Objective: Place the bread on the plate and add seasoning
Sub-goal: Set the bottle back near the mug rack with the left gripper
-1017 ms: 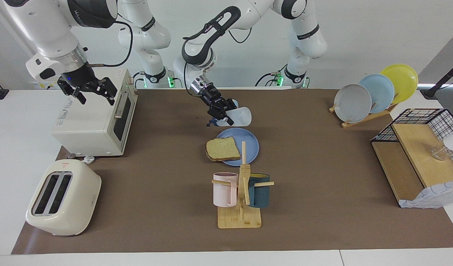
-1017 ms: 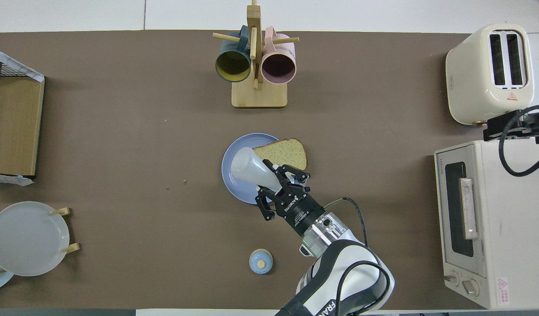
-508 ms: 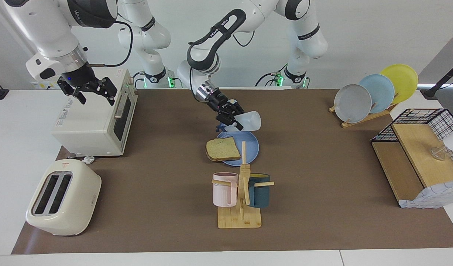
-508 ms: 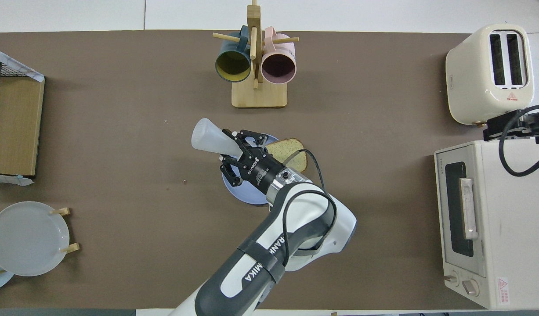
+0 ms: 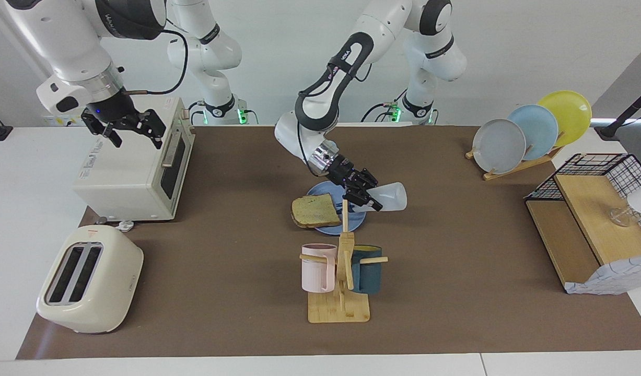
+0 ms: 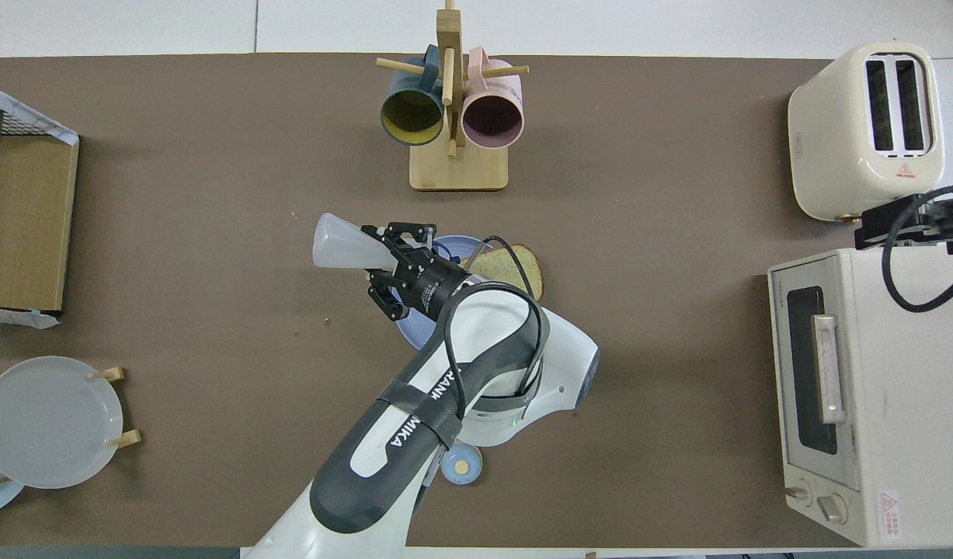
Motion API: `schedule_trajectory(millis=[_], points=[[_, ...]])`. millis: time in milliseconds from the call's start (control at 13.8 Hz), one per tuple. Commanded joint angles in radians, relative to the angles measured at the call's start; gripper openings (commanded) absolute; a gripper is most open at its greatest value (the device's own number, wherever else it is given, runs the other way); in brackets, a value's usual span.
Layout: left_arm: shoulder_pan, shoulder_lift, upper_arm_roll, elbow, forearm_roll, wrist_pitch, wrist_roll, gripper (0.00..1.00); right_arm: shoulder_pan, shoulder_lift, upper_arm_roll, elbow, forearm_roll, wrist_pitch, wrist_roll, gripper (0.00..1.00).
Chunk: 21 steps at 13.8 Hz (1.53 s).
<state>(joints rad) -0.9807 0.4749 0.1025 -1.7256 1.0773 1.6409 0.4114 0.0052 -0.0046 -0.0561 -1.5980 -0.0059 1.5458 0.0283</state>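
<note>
A square slice of tan, porous bread (image 5: 315, 210) with a darker crust lies flat on a round, smooth medium-blue plate (image 5: 356, 221) at the middle of the counter (image 5: 456, 292), overhanging the plate's rim toward the right arm's end. Over the plate, the left claw (image 5: 361, 192) grips the seasoning (image 5: 391, 197), a translucent white plastic bottle held tipped on its side, its base pointing toward the left arm's end and its cap end hidden among the black fingers. The left arm's white shell carries a dark band reading "FRANKA", partly visible. Farther from the robots stands a bamboo mug tree (image 5: 342, 277) with a ribbed pink mug (image 5: 317, 267) and a teal mug (image 5: 367, 269). The right claw (image 5: 126, 128) waits with fingers spread over a boxy cream toaster oven (image 5: 137, 167). A rounded, glossy cream two-slot toaster (image 5: 88, 279) bears a small red warning triangle.
</note>
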Motion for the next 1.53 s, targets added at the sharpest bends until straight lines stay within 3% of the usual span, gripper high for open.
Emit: schedule_trajectory(millis=[0,218,363,654,1453], points=[[0.030,-0.059,-0.003,-0.026,-0.042,0.022,-0.020,0.00,-0.016,-0.023,0.007,-0.028,0.001,0.011,-0.025,1.00],[0.034,-0.114,-0.006,-0.034,-0.065,0.020,-0.011,0.00,-0.014,-0.023,0.007,-0.028,0.000,0.011,-0.025,1.00],[0.062,-0.191,-0.006,-0.055,-0.108,0.025,0.009,0.00,-0.014,-0.023,0.007,-0.028,0.000,0.011,-0.025,1.00],[0.166,-0.317,-0.006,-0.055,-0.249,0.059,0.078,0.00,-0.014,-0.023,0.007,-0.028,0.000,0.011,-0.025,1.00],[0.460,-0.418,-0.003,-0.087,-0.773,0.356,-0.019,0.00,-0.005,-0.025,0.009,-0.028,0.000,-0.013,-0.025,1.00]])
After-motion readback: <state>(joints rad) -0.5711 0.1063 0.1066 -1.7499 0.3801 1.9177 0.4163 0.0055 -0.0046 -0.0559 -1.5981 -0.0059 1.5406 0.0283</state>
